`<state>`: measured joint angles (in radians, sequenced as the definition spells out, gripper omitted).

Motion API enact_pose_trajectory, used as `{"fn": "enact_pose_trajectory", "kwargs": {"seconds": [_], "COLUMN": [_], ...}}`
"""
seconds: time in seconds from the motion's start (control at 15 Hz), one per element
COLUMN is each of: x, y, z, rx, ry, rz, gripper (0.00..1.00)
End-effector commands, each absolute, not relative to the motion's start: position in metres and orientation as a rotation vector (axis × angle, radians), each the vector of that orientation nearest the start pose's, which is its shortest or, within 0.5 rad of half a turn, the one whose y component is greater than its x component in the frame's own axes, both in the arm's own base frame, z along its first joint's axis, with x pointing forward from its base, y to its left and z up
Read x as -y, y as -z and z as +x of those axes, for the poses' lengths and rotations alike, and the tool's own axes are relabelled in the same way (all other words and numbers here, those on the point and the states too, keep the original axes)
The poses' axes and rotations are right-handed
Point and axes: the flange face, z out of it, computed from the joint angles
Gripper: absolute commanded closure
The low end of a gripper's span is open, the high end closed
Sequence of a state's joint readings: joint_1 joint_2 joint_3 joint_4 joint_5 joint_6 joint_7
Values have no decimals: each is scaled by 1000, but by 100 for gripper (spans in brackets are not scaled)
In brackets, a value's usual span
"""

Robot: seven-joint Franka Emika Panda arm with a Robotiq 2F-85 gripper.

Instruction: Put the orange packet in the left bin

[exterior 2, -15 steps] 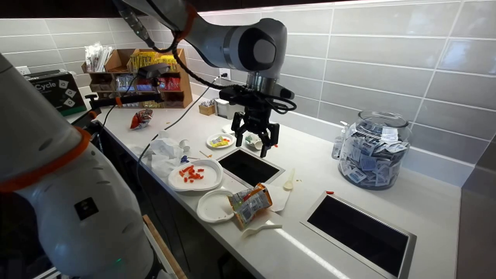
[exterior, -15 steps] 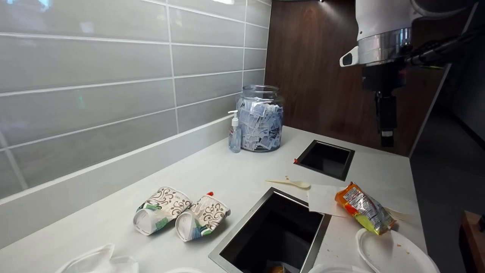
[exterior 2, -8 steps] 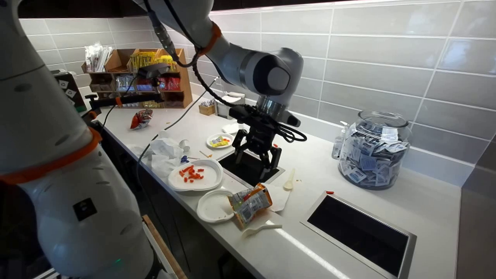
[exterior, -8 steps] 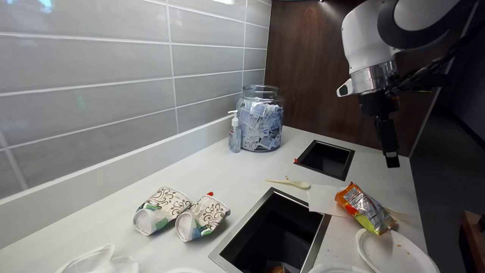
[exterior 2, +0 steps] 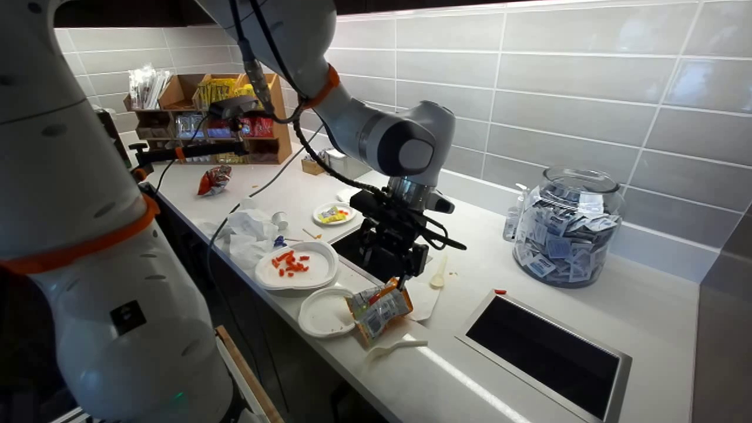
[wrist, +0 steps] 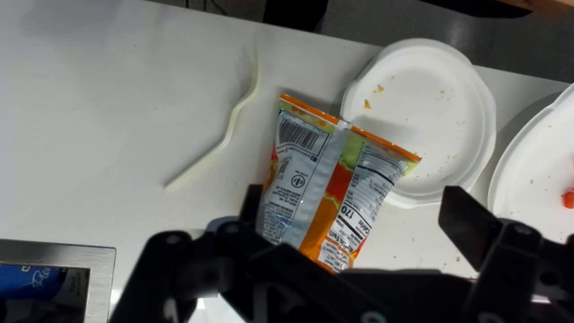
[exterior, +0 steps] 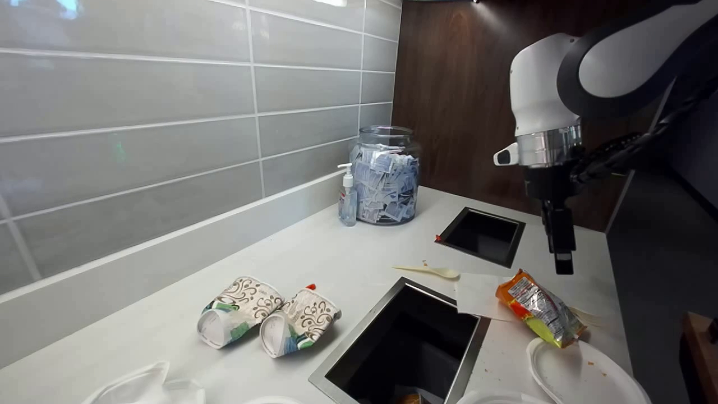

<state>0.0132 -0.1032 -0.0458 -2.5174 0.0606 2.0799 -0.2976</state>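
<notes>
The orange packet [wrist: 327, 188] lies on the surface [wrist: 89, 134], its flat orange end seam lapping over the rim of a white plate [wrist: 421, 76]. In the wrist view its long axis runs steeply from lower left to upper right, the seam toward the plate and the opposite end partly hidden behind the hand [wrist: 356, 215]. In an exterior view it slants from a white paper sheet [exterior: 479, 293] at upper left down to the plate.

The hand hovers above with its fingers [wrist: 462, 220] spread wide, gripping nothing; in the wrist view the packet shows between them, close to one finger and well apart from the other.

The packet is crinkled foil, pillow-shaped, with a grey strip down its back and a barcode. The round, wavy-rimmed plate holds orange crumbs [wrist: 367, 104].

Bare surface spreads left of the packet in the wrist view, around a thin pale utensil [wrist: 230, 127]; the surface's edge runs along the top. Of two metal-rimmed bins, the nearer bin [exterior: 354, 336] opens near the packet, the farther bin [exterior 2: 617, 388] well apart.
</notes>
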Motion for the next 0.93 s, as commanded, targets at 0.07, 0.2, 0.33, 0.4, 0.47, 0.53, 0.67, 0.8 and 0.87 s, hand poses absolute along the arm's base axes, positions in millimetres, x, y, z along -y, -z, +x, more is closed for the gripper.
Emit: {"fn": "enact_pose_trajectory", "kwargs": {"seconds": [0.07,0.2,0.33,0.4,0.47,0.53,0.67,0.8,0.87], "x": [10,10,10,11,11,11,10,10,10], "y": [-263,-255,-248,-245,-242,-239,-233,-227,-225], "z": [413,415,417,417,418,418,419,420,422], "rx": [330,335,327,324,318,320,318,305,297], "ry": [-439,-420,-430,-438,-446,-456,-471,-474,-472], "rz": [-2941,-2935,-2935,-2933,-2938,-2932,-2929,-2919,-2913], "gripper": [0,0,0,0,0,0,0,0,0]}}
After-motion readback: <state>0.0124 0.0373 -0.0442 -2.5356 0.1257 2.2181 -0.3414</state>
